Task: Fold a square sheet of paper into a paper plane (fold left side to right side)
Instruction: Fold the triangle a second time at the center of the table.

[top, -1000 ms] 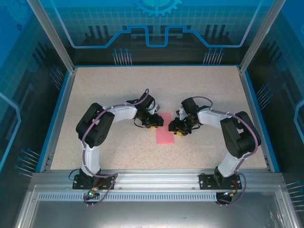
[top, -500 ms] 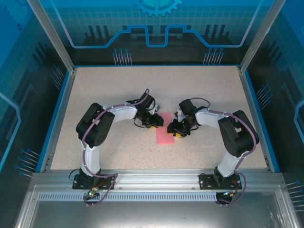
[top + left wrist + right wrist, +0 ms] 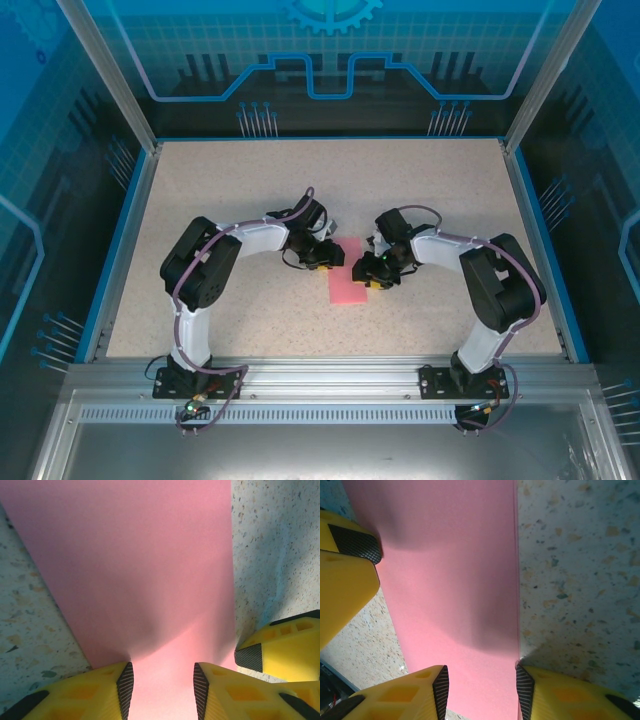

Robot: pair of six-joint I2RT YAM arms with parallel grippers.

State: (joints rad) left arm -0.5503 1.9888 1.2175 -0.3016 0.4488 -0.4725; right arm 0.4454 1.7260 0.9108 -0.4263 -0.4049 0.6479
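Note:
The pink sheet of paper [image 3: 349, 287] lies flat on the speckled table as a narrow upright rectangle, about half as wide as it is long. My left gripper [image 3: 331, 255] rests at its upper left edge. In the left wrist view the left gripper [image 3: 163, 685] is open, its yellow fingers [image 3: 107, 692] straddling bare pink paper [image 3: 145, 565]. My right gripper [image 3: 369, 271] sits at the lower right edge. In the right wrist view the right gripper [image 3: 482, 690] is open over the paper [image 3: 455, 570], one finger [image 3: 555, 695] at the paper's right edge.
The speckled table [image 3: 230, 190] is ringed by a blue rim [image 3: 120, 245] and clear panels. Each wrist view catches a yellow finger of the other arm: the right arm's finger [image 3: 285, 647] and the left arm's finger [image 3: 345, 580]. The two grippers are very close together.
My right gripper has slid a little to the left, onto the paper's right edge. The left gripper and the paper have stayed put.

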